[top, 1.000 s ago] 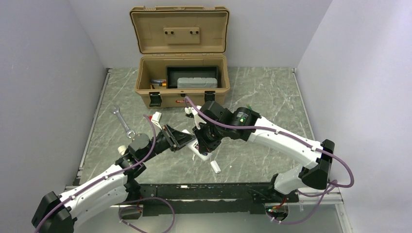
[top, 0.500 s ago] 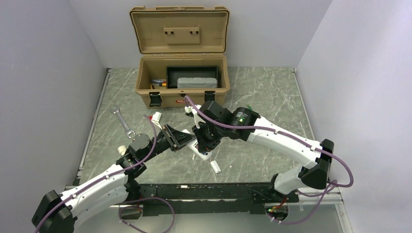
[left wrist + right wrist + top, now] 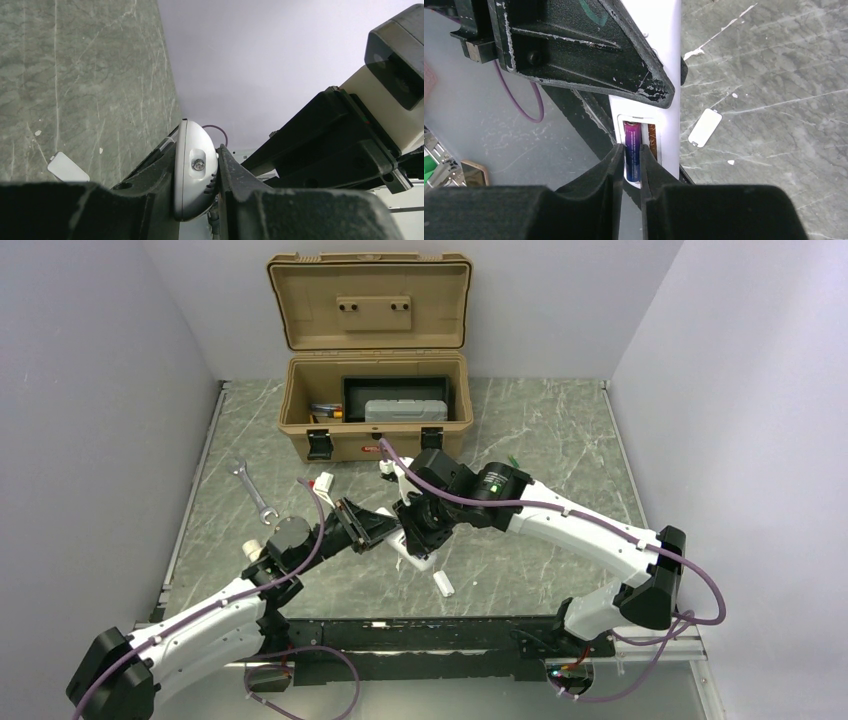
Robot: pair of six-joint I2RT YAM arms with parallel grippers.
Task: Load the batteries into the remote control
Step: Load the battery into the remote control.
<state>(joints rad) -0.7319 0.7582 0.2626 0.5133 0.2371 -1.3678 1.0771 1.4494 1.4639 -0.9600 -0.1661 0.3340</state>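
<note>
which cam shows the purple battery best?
Right wrist: purple battery in the remote control's open bay, between the right end effector's fingers. Top external: hidden from view. Left wrist: only the remote's end.

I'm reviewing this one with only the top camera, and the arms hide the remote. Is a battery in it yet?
Observer: Yes. The right wrist view shows the purple battery lying in the open back of the remote control.
Operator: Is the right gripper holding it?
Observer: The right gripper has a fingertip on each side of the battery. I cannot tell whether they press on it.
Operator: And the second slot?
Observer: The slot beside the battery shows only a coppery contact and no battery.
</note>
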